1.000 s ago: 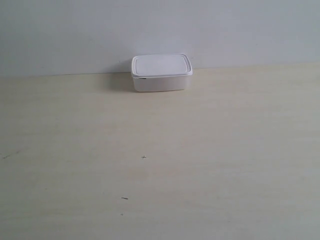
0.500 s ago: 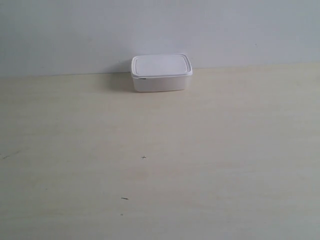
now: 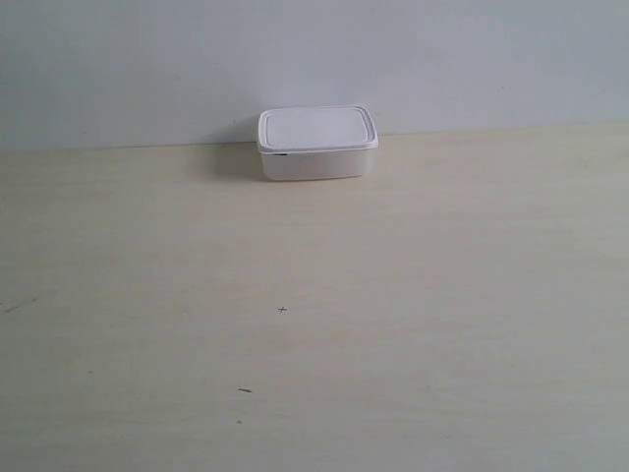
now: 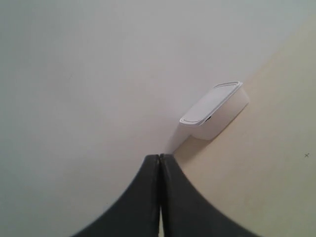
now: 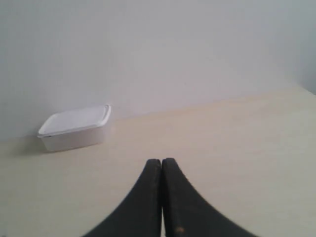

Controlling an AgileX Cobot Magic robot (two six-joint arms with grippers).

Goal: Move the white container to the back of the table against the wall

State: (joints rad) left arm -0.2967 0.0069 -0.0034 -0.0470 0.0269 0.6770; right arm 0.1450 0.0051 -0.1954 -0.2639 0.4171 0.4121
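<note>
I see the white container (image 3: 317, 144) at the far edge of the table (image 3: 413, 295), its rear side up against the wall (image 3: 295, 59) as far as I can tell. It stands flat, lid on top, and its long axis runs along the wall, left to right in the exterior view. A few dark specks (image 3: 283, 310) lie on the tabletop, well apart from the box on the nearer side. My left gripper (image 4: 160, 163) has its jaws pressed together, gripping nothing, well away from the box. My right gripper (image 5: 161, 165) is the same, fingers touching, well clear of the container.
</note>
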